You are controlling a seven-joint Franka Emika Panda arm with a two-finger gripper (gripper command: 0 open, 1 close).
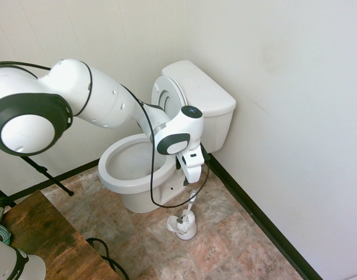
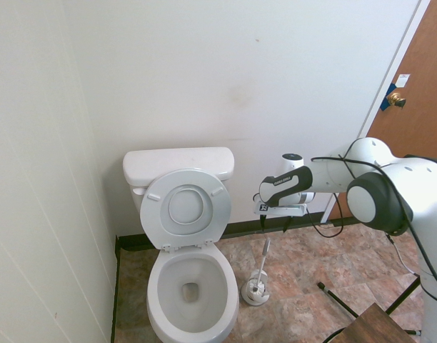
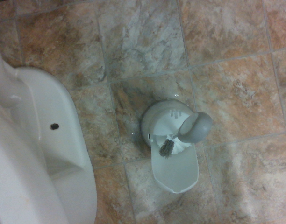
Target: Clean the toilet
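white walls (image 2: 204, 64) with black baseboard (image 1: 266, 224); mottled brown stone-tile floor (image 3: 227, 42); brown wooden door (image 2: 418, 93); daylight.

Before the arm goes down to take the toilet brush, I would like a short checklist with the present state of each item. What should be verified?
1. Gripper open: ok, it holds nothing.
2. Gripper above the brush handle: ok, the wrist view looks down on the handle's end, near the picture's middle.
3. Brush seated in its holder: ok, the bristles sit in the holder and the handle leans.
4. Toilet seat and lid raised: ok, the bowl is open.
5. Floor around the holder free of other things: ok.
6. Cable hanging beside the gripper clear of the handle: cannot tell.
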